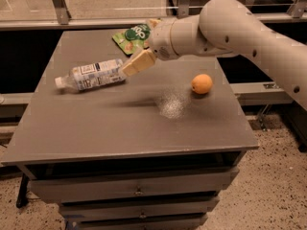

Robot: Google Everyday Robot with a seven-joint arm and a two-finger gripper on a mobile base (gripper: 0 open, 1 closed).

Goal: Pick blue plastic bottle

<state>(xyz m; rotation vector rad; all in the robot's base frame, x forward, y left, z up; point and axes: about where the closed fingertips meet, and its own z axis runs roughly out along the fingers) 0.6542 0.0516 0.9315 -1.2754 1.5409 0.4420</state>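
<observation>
The blue plastic bottle (91,75) lies on its side on the left part of the grey table top (96,123), white cap pointing left, white and pale-blue label facing up. My gripper (135,63) reaches in from the right on a white arm (230,23) and hangs well above the table at the bottle's right end, at its base. Whether it touches the bottle is unclear.
A green snack pouch (130,37) lies at the back of the table, partly behind my wrist. An orange fruit (201,84) sits on the right side. Drawers front the cabinet below. Metal rails run behind the table.
</observation>
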